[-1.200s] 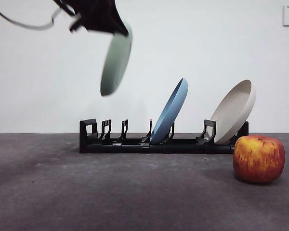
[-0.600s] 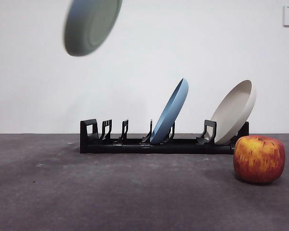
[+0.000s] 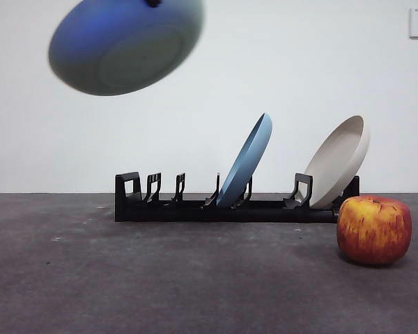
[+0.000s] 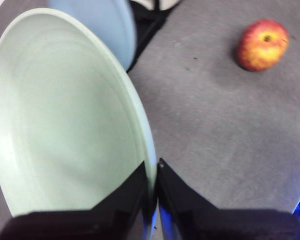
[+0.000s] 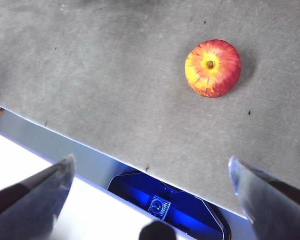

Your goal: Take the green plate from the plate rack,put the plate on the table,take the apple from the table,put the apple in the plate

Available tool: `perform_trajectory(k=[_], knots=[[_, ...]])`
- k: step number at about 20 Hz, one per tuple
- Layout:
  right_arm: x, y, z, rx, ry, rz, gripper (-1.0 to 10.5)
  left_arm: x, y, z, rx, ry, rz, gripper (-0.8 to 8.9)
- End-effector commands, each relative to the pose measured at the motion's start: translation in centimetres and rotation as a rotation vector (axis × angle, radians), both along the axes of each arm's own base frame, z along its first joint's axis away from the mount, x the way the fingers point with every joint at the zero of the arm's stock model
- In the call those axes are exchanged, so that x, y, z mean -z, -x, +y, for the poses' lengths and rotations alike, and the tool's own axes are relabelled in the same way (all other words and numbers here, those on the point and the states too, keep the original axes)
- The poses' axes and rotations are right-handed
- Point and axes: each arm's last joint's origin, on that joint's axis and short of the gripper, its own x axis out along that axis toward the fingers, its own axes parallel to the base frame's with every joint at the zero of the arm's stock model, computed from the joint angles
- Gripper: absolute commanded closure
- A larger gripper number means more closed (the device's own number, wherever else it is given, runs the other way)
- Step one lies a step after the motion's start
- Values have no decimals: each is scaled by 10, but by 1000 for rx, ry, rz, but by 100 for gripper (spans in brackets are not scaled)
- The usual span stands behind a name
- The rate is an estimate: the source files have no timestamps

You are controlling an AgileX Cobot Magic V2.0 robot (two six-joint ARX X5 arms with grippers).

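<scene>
**Plate swung flatter and nearer since half a second ago**

Your left gripper (image 4: 152, 180) pinches the rim of the green plate (image 4: 65, 115), both jaws pressed onto its edge. In the front view you see the plate's underside, blurred, high above the table (image 3: 160, 278) and left of the plate rack (image 3: 195, 209). The blue plate (image 3: 247, 160) and beige plate (image 3: 341, 160) lean in the rack. The apple (image 3: 374, 229) sits just in front of the rack's right end. Your right gripper (image 5: 150, 185) waits above the table's edge, jaws spread wide.
</scene>
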Motion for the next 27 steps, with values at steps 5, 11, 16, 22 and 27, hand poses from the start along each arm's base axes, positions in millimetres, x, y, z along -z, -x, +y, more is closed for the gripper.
perform_trajectory(k=[5, 11, 16, 22, 27], knots=[[-1, 0, 0, 2, -9, -4, 226, 54, 18, -39, 102, -162, 16, 819], [-1, 0, 0, 2, -9, -4, 226, 117, 28, -59, 135, -234, -18, 819], [-1, 0, 0, 2, -10, -8, 226, 160, 31, -69, 156, -283, -12, 819], [-1, 0, 0, 2, -10, -8, 226, 215, 32, -91, 200, -382, 12, 819], [-1, 0, 0, 2, -9, -8, 226, 236, 38, -105, 218, -405, 3, 820]])
